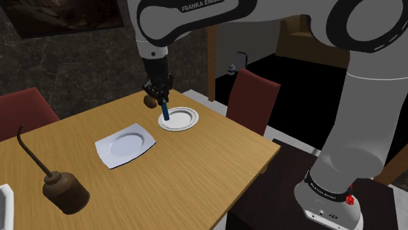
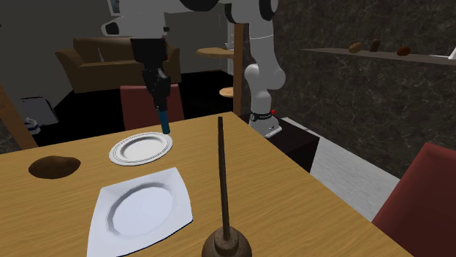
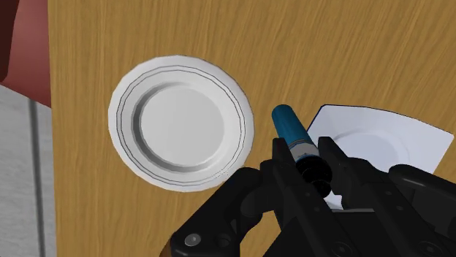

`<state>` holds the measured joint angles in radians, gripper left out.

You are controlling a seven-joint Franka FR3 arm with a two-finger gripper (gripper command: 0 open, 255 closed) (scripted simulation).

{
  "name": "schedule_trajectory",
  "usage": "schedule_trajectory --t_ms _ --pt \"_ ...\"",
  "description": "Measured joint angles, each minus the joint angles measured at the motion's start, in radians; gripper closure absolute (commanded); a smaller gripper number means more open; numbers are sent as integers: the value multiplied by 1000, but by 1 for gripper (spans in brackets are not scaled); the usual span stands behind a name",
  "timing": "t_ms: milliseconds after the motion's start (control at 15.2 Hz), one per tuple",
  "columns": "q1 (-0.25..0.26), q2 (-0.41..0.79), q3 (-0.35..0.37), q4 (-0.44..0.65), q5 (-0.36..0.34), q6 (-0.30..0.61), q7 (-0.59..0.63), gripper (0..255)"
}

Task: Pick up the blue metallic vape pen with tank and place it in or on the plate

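My black gripper [image 1: 159, 90] [image 2: 159, 93] [image 3: 305, 162] is shut on a blue vape pen [image 1: 166, 112] [image 2: 164, 118] [image 3: 291, 132], which hangs tip down from the fingers. It is held in the air just above the rim of a round white plate [image 1: 185, 119] [image 2: 139, 149] [image 3: 180, 124] on the wooden table. In the wrist view the pen's blue end lies just outside that plate's rim, between it and a square white plate [image 3: 384, 142]. The pen's upper end is hidden between the fingers.
The square plate [image 1: 125, 145] [image 2: 139, 210] lies nearer the table's middle. A brown lump [image 1: 150, 101] [image 2: 54, 166] rests beside the round plate. A rusty oil can with a long spout [image 1: 64, 191] [image 2: 223, 182] stands further along. Red chairs [image 1: 252, 98] [image 2: 427, 197] flank the table.
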<state>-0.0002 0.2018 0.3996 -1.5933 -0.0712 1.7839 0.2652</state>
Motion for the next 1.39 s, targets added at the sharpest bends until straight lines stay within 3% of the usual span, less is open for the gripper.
schedule_trajectory --t_ms 660,1386 --pt "-101 108 -72 173 -19 -66 -182 255" --pt "-112 121 -79 46 -24 72 -189 255"
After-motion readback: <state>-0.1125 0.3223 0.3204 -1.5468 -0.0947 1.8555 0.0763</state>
